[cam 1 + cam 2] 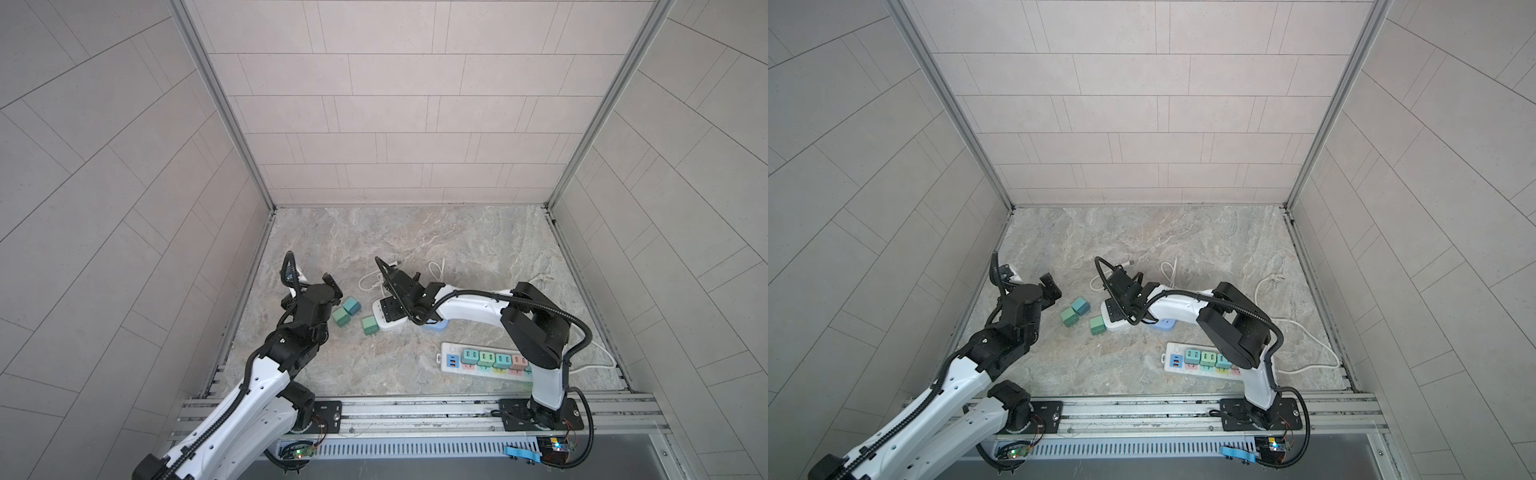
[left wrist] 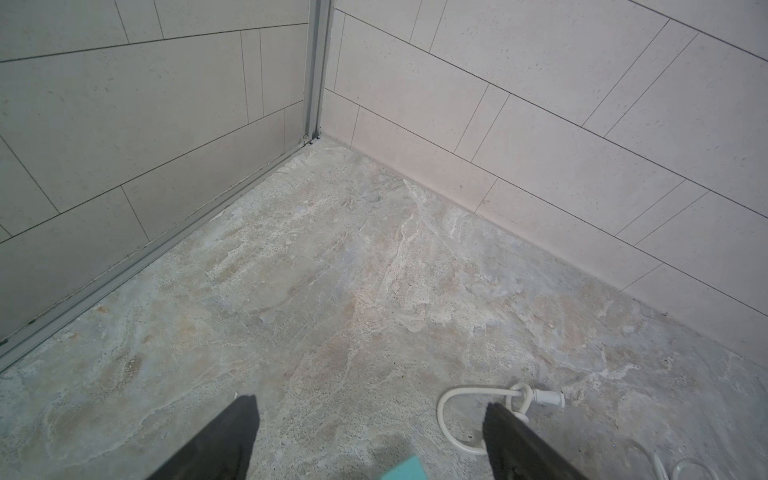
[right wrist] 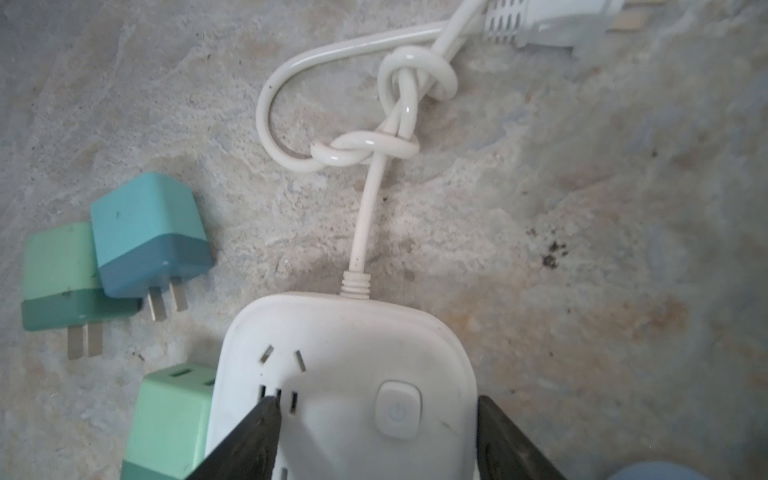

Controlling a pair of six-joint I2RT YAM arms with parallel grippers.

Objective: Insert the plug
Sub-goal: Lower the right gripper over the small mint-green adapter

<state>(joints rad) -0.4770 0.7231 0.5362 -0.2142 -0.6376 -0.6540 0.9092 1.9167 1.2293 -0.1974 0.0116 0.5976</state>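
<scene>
A white power strip (image 3: pixel 353 340) with a power button lies mid-floor, also seen in both top views (image 1: pixel 379 319) (image 1: pixel 1106 322). Its knotted white cord (image 3: pixel 399 108) runs away from it. Three loose plugs lie beside it: a teal-blue plug (image 3: pixel 145 232) (image 1: pixel 351 305), a green plug (image 3: pixel 58 274) (image 1: pixel 340 316), and a light green plug (image 3: pixel 170 419) (image 1: pixel 369 325) touching the strip's side. My right gripper (image 3: pixel 376 415) (image 1: pixel 390 311) hovers over the strip, open, one finger above the socket face, the other past the strip's edge. My left gripper (image 2: pixel 370 419) (image 1: pixel 322 282) is open and holds nothing, raised well above the floor, off to the left of the teal-blue plug (image 2: pixel 405 469).
A long white power strip (image 1: pixel 486 361) with several coloured plugs in it lies at the front right, its cord (image 1: pixel 598 361) trailing to the right wall. A pale blue object (image 1: pixel 434 326) sits under the right forearm. Tiled walls close three sides.
</scene>
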